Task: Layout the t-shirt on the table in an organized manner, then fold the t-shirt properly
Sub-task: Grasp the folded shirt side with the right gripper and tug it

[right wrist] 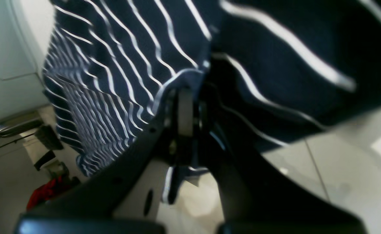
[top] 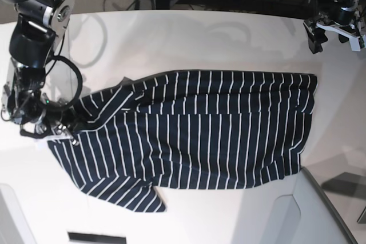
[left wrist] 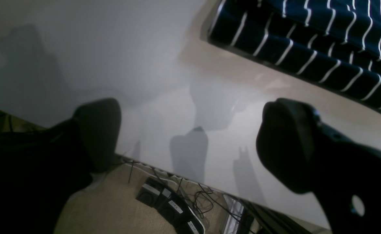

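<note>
The white table (top: 229, 38) is largely covered by the t-shirt (top: 217, 130), spread lengthwise. Its edge is pinched by the closed right gripper (right wrist: 185, 107), apparently for straightening; the left gripper (left wrist: 190, 143) is held wide open, empty, beside it.

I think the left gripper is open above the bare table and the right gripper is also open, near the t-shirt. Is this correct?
Not quite. The right gripper is shut on the t-shirt, as the right wrist view shows: striped fabric is pinched between its jaws. The left gripper is indeed open above the bare table.
</note>
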Tool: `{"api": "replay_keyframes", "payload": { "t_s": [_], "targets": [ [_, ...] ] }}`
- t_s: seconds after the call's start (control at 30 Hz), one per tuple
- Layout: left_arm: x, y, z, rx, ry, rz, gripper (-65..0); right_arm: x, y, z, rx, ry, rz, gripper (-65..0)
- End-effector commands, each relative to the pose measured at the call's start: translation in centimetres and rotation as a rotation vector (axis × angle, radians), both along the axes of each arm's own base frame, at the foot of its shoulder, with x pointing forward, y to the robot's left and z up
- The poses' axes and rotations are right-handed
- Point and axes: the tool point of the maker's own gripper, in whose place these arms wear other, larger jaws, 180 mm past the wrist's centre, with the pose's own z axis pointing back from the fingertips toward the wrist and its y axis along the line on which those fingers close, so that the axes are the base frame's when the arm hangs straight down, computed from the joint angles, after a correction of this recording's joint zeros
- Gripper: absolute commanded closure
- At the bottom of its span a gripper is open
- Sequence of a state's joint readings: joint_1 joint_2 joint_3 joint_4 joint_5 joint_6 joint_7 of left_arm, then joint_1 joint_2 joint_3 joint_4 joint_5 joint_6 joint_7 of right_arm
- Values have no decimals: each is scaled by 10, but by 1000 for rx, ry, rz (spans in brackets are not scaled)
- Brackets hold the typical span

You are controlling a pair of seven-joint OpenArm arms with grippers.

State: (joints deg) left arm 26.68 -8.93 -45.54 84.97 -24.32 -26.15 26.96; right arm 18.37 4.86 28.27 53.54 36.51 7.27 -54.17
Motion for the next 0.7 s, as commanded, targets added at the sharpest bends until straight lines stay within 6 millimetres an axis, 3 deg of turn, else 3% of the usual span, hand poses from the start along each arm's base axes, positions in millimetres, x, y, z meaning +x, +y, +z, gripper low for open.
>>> {"api": "replay_keyframes", "payload": {
  "t_s": [0.0, 0.07, 0.3, 0.4, 0.67],
  "targets": [
    [7, 6, 12, 22, -40, -7, -650, 18, -6, 18, -6, -56, -3, -6],
    [12, 6, 14, 22, -52, -6, -650, 11, -7, 15, -6, -44, -3, -6],
    [14, 7, 15, 23, -55, -7, -650, -8, -22, 37, -89, -91, 33, -6],
    [15, 7, 15, 22, -56, -7, -650, -26, -25, 39, -116, -80, 57, -6],
    [15, 7, 15, 22, -56, -7, -650, -87, -28, 18, -162, 4, 82, -6]
  ]
}}
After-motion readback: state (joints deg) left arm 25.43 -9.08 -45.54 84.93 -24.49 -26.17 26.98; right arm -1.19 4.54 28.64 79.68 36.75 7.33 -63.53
